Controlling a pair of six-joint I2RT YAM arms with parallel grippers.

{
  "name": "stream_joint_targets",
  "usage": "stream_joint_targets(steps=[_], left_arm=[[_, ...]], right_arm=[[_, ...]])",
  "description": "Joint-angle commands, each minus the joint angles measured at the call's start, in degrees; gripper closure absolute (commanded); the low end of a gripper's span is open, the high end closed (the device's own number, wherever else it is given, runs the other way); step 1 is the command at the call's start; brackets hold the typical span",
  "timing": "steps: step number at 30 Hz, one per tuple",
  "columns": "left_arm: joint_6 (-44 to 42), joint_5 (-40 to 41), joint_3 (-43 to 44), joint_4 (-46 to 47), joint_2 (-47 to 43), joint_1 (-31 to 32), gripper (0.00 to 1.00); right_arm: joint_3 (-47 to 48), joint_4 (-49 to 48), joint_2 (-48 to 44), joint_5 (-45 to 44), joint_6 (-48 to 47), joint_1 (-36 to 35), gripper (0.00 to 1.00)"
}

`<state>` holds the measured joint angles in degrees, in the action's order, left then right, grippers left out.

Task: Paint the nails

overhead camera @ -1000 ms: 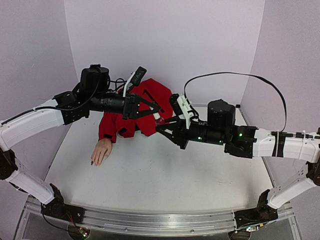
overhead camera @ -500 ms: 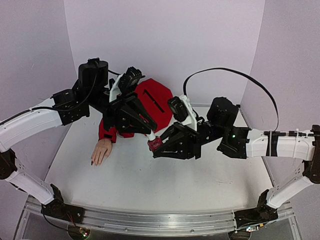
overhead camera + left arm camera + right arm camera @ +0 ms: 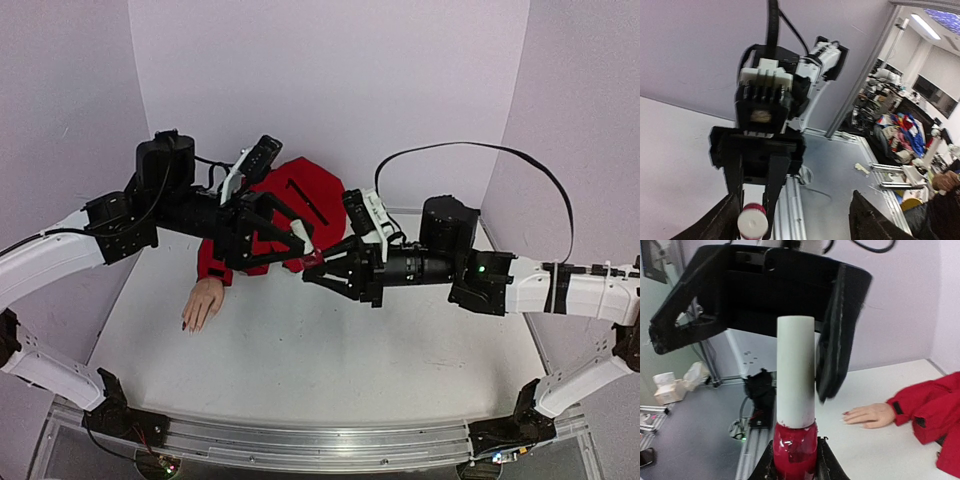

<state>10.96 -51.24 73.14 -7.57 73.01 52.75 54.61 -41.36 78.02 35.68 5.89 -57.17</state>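
Above the table (image 3: 300,350), the right gripper (image 3: 310,271) was clamped on the polish bottle (image 3: 795,445). The left gripper (image 3: 300,243) stood wide apart — flanking its white cap (image 3: 795,370).

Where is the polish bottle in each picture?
Top: bottle at centre, held by the right tool.
Left wrist: bottom left, white cap end-on.
Right wrist: bottle at centre, upright.
Shared landmark: the right tool gripping it.

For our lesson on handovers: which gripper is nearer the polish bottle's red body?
Right. The right gripper clamps the red body of the polish bottle. The left gripper, jaws open, straddles the white cap further up.
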Motion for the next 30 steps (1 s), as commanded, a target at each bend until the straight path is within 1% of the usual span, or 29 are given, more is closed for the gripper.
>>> stream_joint_targets(steps=[1, 3, 4, 6, 8, 11, 14, 24, 29, 30], left_arm=[[10.0, 15.9, -2.3, -0.2, -4.2, -1.3, 0.19], [12.8, 18.1, -2.1, -0.6, -3.4, -1.3, 0.21], [14.0, 19.0, -1.9, -0.7, -2.8, -1.3, 0.22], [15.1, 20.3, -1.2, -1.1, -1.5, -1.3, 0.26], [15.4, 20.8, -0.4, -1.4, 0.0, -1.3, 0.28], [15.2, 19.4, 1.5, -1.6, 2.5, -1.3, 0.33], [15.3, 19.0, 2.8, -1.8, 4.2, -1.3, 0.40], [15.8, 21.9, 4.2, -1.9, 5.7, -1.3, 0.56], [15.9, 21.0, 5.4, -2.1, 6.9, -1.3, 0.66], [15.9, 20.5, 5.6, -2.2, 7.2, -1.3, 0.70]], right_arm=[[-1.9, -0.9, -4.1, -17.9, -5.4, 0.4, 1.00], [-2.4, -1.1, -4.3, -21.9, -5.4, 0.4, 1.00], [-2.6, -0.9, -4.3, -23.1, -7.1, 0.4, 1.00], [-2.9, -1.1, -4.3, -24.9, -7.7, 0.4, 1.00], [-2.8, -0.9, -4.0, -25.3, -8.0, 0.4, 1.00], [-2.6, -0.4, -3.8, -25.5, -8.2, 0.4, 1.00], [-2.7, 0.1, -3.9, -25.6, -8.4, 0.3, 1.00], [-2.8, 2.1, -4.1, -25.3, -10.2, -0.6, 1.00], [-2.8, 2.7, -4.2, -25.6, -10.7, -1.1, 1.00], [-2.8, 2.7, -4.2, -25.7, -10.8, -1.3, 1.00]])
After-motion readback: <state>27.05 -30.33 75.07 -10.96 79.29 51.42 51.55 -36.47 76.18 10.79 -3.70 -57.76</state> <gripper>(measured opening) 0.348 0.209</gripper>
